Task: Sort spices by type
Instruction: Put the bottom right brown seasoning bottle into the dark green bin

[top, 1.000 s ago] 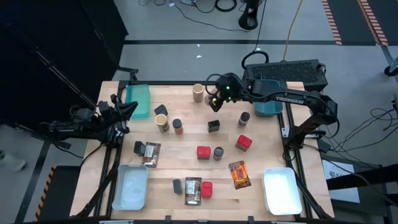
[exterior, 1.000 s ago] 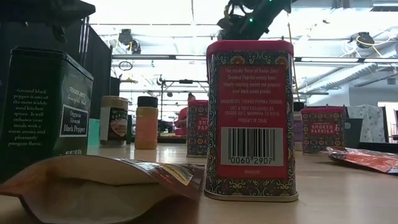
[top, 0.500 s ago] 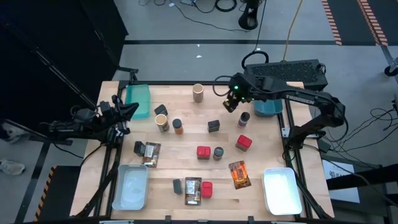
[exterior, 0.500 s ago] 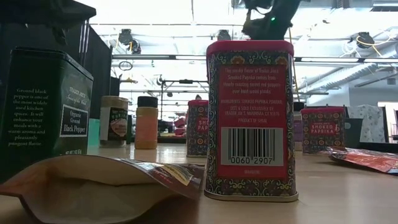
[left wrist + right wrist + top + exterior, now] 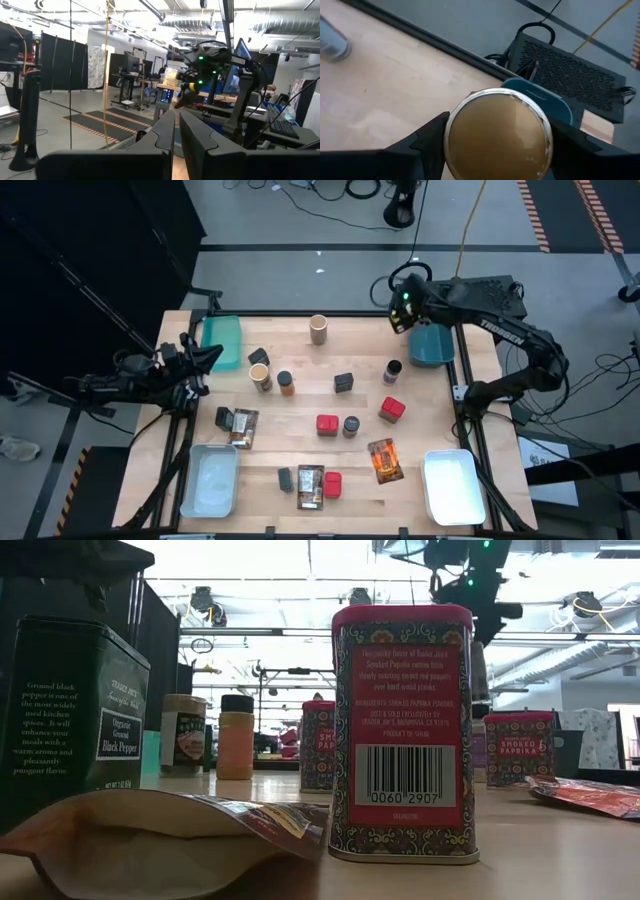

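**Tan cylinder carried to the teal bin at the far right**

While the left gripper point(image 5: 176, 145) waits above the table's left part with its fingers pressed together and nothing between them, the right gripper point(image 5: 403, 308) hangs near the table's far right corner, its two fingers clamped on a tan round cylinder point(image 5: 497, 134). Seen from the right wrist, the cylinder's round tan face fills the space between the fingers, and the rim of a teal bin point(image 5: 540, 97) lies just beyond it. From above, that teal bin point(image 5: 432, 346) sits just beside the gripper, on its near-right side.

A second ago this gripper was farther left over the table, close to the lone tan cylinder point(image 5: 318, 329) standing at the far edge; half a second ago it had shifted rightward, above a dark-capped jar point(image 5: 392, 370). Now it has travelled on toward the corner, leaving both of those well to its left and near side. In the low view the arm's dark shape point(image 5: 470, 585) has likewise slid from above the red paprika tin point(image 5: 403, 730) to the right of it.

Everything else on the table has stayed put: the red tins, the black pepper tin point(image 5: 70, 710), the printed packets point(image 5: 385, 460) and the other containers lie where they were. The left arm has not moved either.
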You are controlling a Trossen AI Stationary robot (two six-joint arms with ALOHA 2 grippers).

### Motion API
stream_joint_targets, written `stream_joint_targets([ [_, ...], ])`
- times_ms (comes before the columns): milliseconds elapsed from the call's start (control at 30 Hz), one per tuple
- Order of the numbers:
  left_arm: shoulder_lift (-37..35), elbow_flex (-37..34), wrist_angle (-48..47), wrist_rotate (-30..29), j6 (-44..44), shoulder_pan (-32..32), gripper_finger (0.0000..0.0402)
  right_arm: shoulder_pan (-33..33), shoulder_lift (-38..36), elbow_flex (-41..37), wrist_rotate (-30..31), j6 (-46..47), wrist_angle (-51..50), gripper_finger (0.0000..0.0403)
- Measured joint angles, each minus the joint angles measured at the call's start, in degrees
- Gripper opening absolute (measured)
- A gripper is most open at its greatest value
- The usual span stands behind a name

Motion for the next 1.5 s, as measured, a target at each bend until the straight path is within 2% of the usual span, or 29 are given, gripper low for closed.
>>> stream_joint_targets([
  [67,0.0,0.0,0.0,0.0,0.0,0.0,0.0029,-2.9,0.0,0.0,-2.0,-2.5,1.2,0.0249],
  [200,0.0,0.0,0.1,0.0,0.0,0.0,0.0029,-7.0,-0.8,-2.8,-2.4,-5.6,4.9,0.0249],
  [333,0.0,0.0,-0.9,0.0,-0.1,0.0,0.0029,-10.8,-2.4,-9.2,-10.3,-7.1,12.7,0.0249],
  [400,0.0,0.0,-2.2,0.0,-1.1,0.0,0.0029,-12.6,-2.6,-12.2,-12.3,-7.3,16.5,0.0249],
  [533,0.0,0.0,-3.6,0.2,-3.1,0.0,0.0029,-15.1,-2.7,-16.1,-12.2,-7.4,17.5,0.0249],
  [700,0.0,0.0,-5.0,0.2,-3.1,0.0,0.0029,-15.3,-4.4,-16.6,-12.1,-8.1,18.1,0.0249],
  [867,0.0,0.0,-5.7,0.2,-5.7,0.0,0.0029,-16.4,-6.1,-17.4,-8.9,-8.6,17.3,0.0249],
  [1167,0.0,0.0,-9.7,0.3,-9.1,0.0,0.0029,-18.9,-6.9,-25.0,-10.7,-8.4,22.0,0.0249],
  [1233,0.0,0.0,-9.8,0.4,-9.1,0.0,0.0029,-19.0,-6.9,-26.1,-12.9,-7.8,24.2,0.0249],
  [1500,0.0,0.0,-9.8,0.4,-9.2,0.0,0.0029,-19.9,-6.9,-28.2,-12.6,-5.7,26.6,0.0249],
])
